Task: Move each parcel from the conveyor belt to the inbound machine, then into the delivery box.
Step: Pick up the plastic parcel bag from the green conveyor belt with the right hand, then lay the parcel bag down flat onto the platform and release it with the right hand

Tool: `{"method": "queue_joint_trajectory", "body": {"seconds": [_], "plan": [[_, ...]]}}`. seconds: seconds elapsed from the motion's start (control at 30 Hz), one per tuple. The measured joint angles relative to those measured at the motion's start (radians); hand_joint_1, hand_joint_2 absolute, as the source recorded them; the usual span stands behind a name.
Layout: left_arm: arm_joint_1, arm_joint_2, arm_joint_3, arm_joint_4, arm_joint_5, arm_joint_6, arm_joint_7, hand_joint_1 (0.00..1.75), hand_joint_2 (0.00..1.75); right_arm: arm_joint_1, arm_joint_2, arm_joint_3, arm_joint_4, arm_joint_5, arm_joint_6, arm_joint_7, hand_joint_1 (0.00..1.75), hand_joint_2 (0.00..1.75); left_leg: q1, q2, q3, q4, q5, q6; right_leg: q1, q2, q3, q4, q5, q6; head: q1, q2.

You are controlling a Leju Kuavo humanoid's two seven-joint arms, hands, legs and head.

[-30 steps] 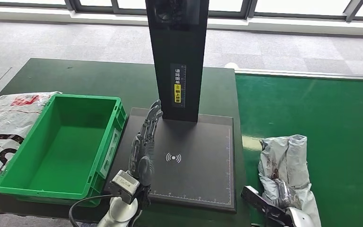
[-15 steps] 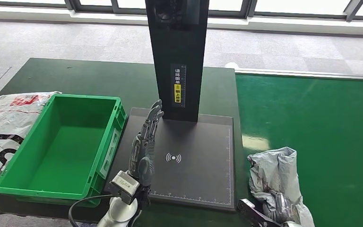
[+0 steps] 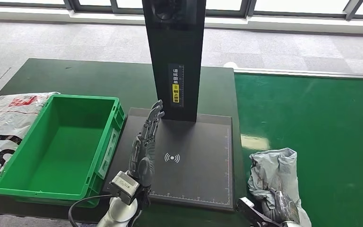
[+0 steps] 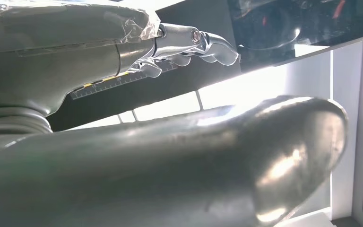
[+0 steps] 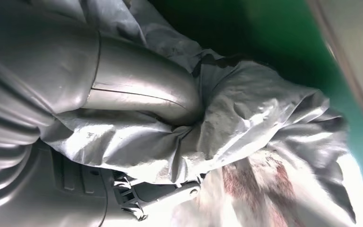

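Note:
A crumpled grey parcel (image 3: pixel 275 177) lies on the green conveyor belt (image 3: pixel 321 132), close to the belt's left edge. My right hand (image 3: pixel 278 208) grips its near end; in the right wrist view the thumb (image 5: pixel 142 92) presses into the grey parcel (image 5: pixel 246 127). The black inbound machine (image 3: pixel 194 161) is a flat scan plate with a tall post (image 3: pixel 175 56). My left hand (image 3: pixel 144 142) is stretched flat and open over the plate's left edge, holding nothing. The empty green delivery box (image 3: pixel 56 146) stands left of the plate.
A white printed parcel bag (image 3: pixel 4 125) lies on the dark table left of the box. Grey floor and windows are behind the table.
The grey parcel, held by my right hand, has slid left and toward me along the belt and bunched up. My left hand has stayed put.

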Motion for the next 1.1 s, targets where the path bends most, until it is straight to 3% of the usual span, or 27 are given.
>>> {"method": "queue_joint_trajectory", "body": {"seconds": [0.1, 0.33, 0.63, 0.8, 1.1], "plan": [[0.000, 0.000, 0.000, 0.000, -0.006, 0.015, -0.010, 0.00, 0.00, -0.045, 0.032, -0.001, -0.031, -0.080, -0.216, -0.081, 1.75, 1.75, 0.000, 0.002, 0.000, 0.000, 0.001, -0.001, 0.000, 0.001, -0.002, 0.001, 0.000, 0.000, 0.000, 0.000], [0.001, -0.001, 0.000, 0.000, -0.008, 0.050, -0.026, 0.00, 0.00, -0.102, 0.082, 0.000, -0.073, -0.191, -0.386, -0.188, 1.75, 1.75, 0.000, -0.002, -0.002, 0.000, 0.001, -0.001, -0.001, -0.003, -0.001, 0.001, 0.000, -0.001, 0.000, 0.000], [0.001, -0.001, 0.000, -0.001, -0.009, 0.060, -0.027, 0.00, 0.00, -0.117, 0.104, 0.000, -0.079, -0.259, -0.455, -0.258, 1.75, 1.75, -0.002, -0.003, -0.002, 0.000, 0.001, -0.001, -0.002, -0.003, -0.002, 0.001, 0.000, -0.001, 0.000, 0.000], [0.001, -0.002, 0.000, 0.001, -0.009, 0.061, -0.027, 0.00, 0.00, -0.125, 0.111, 0.008, -0.088, -0.338, -0.484, -0.340, 1.75, 1.75, -0.002, -0.002, -0.002, 0.000, 0.001, -0.001, -0.002, -0.003, -0.002, 0.001, 0.000, -0.001, 0.000, 0.000], [-0.005, -0.005, 0.000, 0.026, -0.006, 0.055, -0.029, 0.00, 0.00, -0.186, 0.138, 0.082, -0.055, -0.440, -0.461, -0.440, 1.75, 1.75, -0.001, 0.000, -0.003, 0.000, 0.001, -0.001, -0.002, 0.000, -0.003, 0.001, 0.000, -0.001, 0.000, 0.000]]}}
